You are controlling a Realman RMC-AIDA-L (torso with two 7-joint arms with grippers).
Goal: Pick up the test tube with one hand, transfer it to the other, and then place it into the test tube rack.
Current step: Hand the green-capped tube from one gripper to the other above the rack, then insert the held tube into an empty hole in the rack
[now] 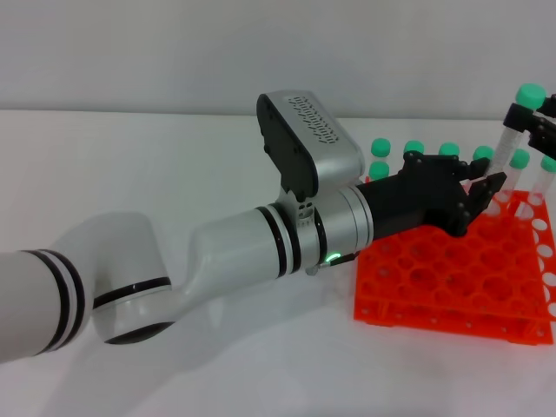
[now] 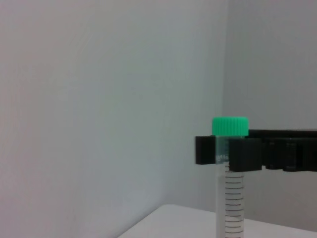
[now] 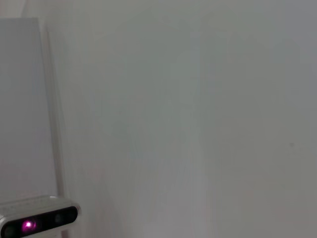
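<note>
The test tube (image 1: 512, 143), clear with a green cap (image 1: 530, 94), hangs tilted over the back right of the orange test tube rack (image 1: 434, 282). My right gripper (image 1: 532, 117), black, at the head view's right edge, is closing on it just below the cap. The left wrist view shows this too, with black fingers (image 2: 245, 153) around the tube (image 2: 232, 198) under its cap. My left gripper (image 1: 482, 204), on the white ringed arm, reaches over the rack with its fingers closed on the tube's lower part.
Several other green-capped tubes (image 1: 414, 149) stand in the rack's back row. The white table (image 1: 217, 365) runs to a white wall. The right wrist view shows only the wall and a camera unit (image 3: 29, 225) with a purple light.
</note>
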